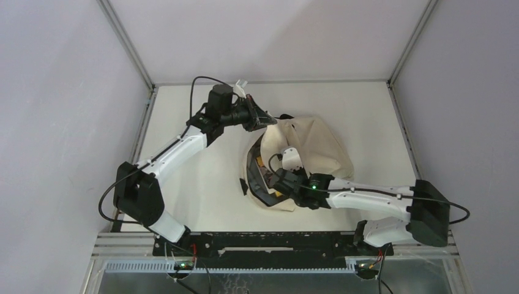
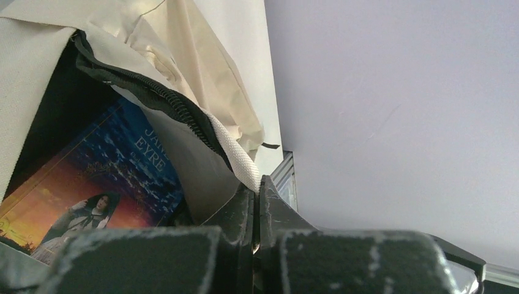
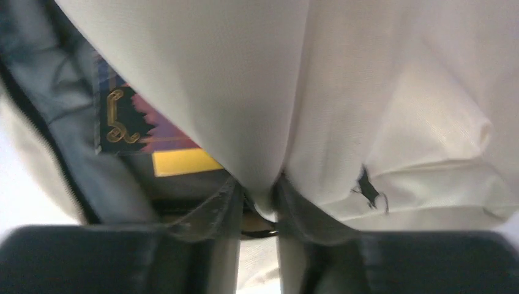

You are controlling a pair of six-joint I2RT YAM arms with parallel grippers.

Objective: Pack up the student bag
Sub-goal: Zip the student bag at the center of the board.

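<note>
The student bag (image 1: 312, 144) lies mid-tabletop (image 1: 196, 122). Its mouth is best pulled wide and kept taut. The left fingers (image 2: 275, 214) are pinched on its far rim and the right fingers (image 3: 211, 208) on near canvas. A book (image 2: 92, 184) is seen inside, with dark grey lining and something yellow-orange beside it.

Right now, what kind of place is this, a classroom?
Probably a robot test booth, not a classroom: plain grey walls in a metal frame, a white table, and two robot arms bolted at its near edge.
</note>
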